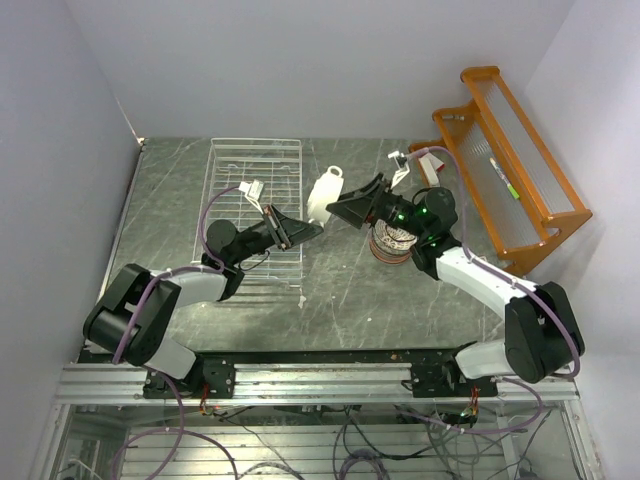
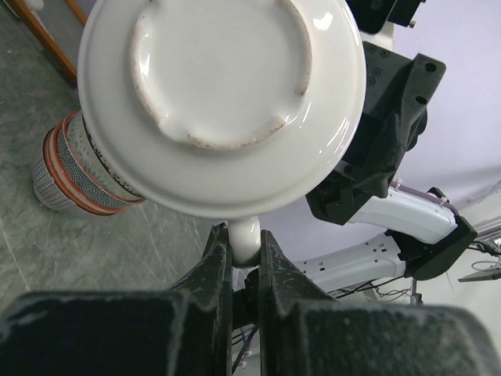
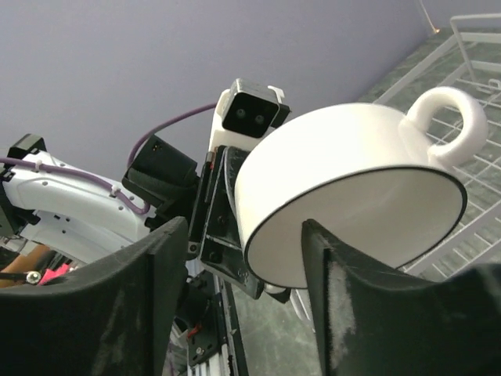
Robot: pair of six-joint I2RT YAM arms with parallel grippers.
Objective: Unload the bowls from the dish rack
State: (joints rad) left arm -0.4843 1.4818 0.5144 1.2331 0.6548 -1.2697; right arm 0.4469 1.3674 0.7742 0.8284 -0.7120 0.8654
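Observation:
A cream bowl (image 1: 325, 195) hangs in the air between the two arms, just right of the dish rack (image 1: 255, 180). My left gripper (image 1: 312, 229) is shut on a small white handle at its rim (image 2: 244, 235); the bowl's underside (image 2: 219, 102) fills the left wrist view. My right gripper (image 1: 338, 207) is open and straddles the rim near my left gripper. One finger (image 3: 352, 313) is inside the bowl (image 3: 352, 180), the other finger (image 3: 133, 313) stands outside, apart from the wall. A ring handle (image 3: 446, 117) sticks out at the bowl's far side. A stack of patterned bowls (image 1: 392, 243) (image 2: 70, 172) stands on the table under the right arm.
The white wire dish rack (image 3: 470, 70) lies at the back left of the dark table. An orange wooden shelf (image 1: 510, 160) stands at the back right, close behind the right arm. Walls close in the table on three sides.

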